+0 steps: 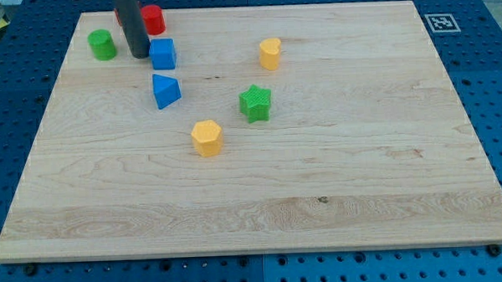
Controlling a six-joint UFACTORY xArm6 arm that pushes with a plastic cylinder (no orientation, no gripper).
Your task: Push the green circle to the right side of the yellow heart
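Observation:
The green circle [102, 44] sits near the board's top left corner. The yellow heart [270, 53] sits at the view's top, a little right of centre. My tip [139, 54] stands between the green circle on its left and a blue cube [162, 54] on its right, close to the cube and a short gap from the circle. The rod rises out of the view's top.
A red block [152, 19] sits just behind the rod. A blue triangle-like block [165, 90] lies below the blue cube. A green star [255, 103] and a yellow hexagon [207, 137] sit near the centre. The wooden board [320, 197] has edges all round.

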